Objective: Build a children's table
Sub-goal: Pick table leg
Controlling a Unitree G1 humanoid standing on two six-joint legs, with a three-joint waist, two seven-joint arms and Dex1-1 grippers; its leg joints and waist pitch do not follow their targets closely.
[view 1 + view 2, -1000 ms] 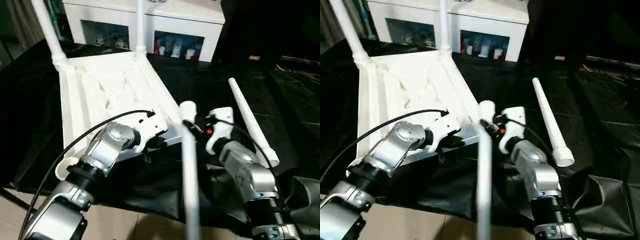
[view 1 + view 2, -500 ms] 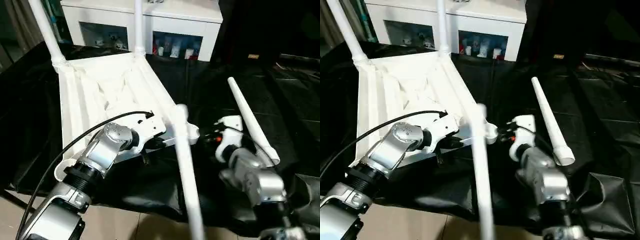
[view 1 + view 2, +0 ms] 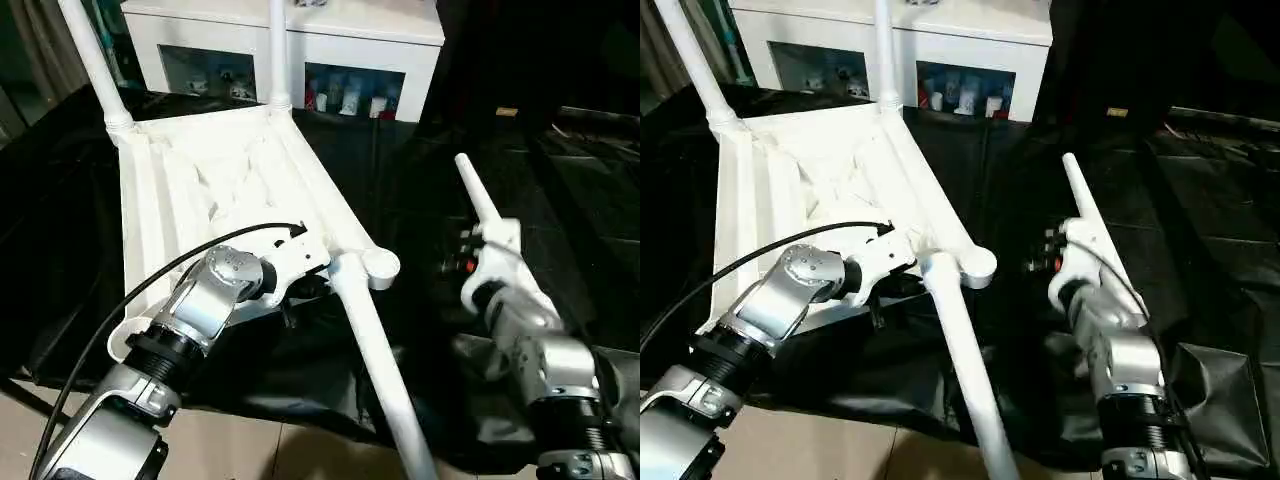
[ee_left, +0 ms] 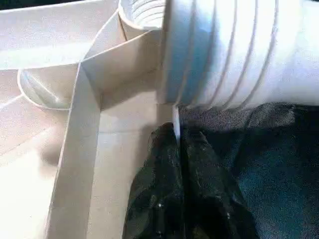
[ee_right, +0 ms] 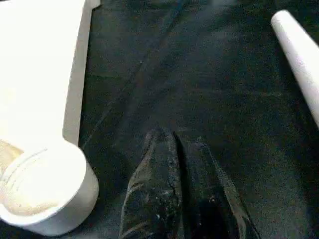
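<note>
Since a second ago the right hand [image 5: 174, 144] has let go of the third leg [image 3: 375, 345], pulled away to its own side and clenched empty, its two black fingers pressed together above the black table cover [image 3: 420, 170]. That leg, which was held aslant at the near corner socket [image 3: 378, 267], now leans steeply toward the robot, its base beside the socket and seemingly not seated in it.

The children's table [image 3: 215, 180] lies upside down on the big black table [image 3: 1200, 250], ribbed underside up, with two legs upright in the far corners. The left hand [image 4: 177, 144] is clenched on a thin rib [image 4: 176, 122] of the underside, right beside the ribbed base of the leaning leg.

The plain risk is the loose leg: nothing holds it, so it may slide off the near edge and drop to the floor [image 3: 20, 420] (it already juts past that edge). A tug from the left hand would jolt the top and hasten that.

The fourth leg [image 3: 480, 205] lies flat on the cover just beyond the right hand, partly behind its wrist. Open black cover spreads to the right and behind, while the white cabinet [image 3: 290, 45] closes off the far side.
</note>
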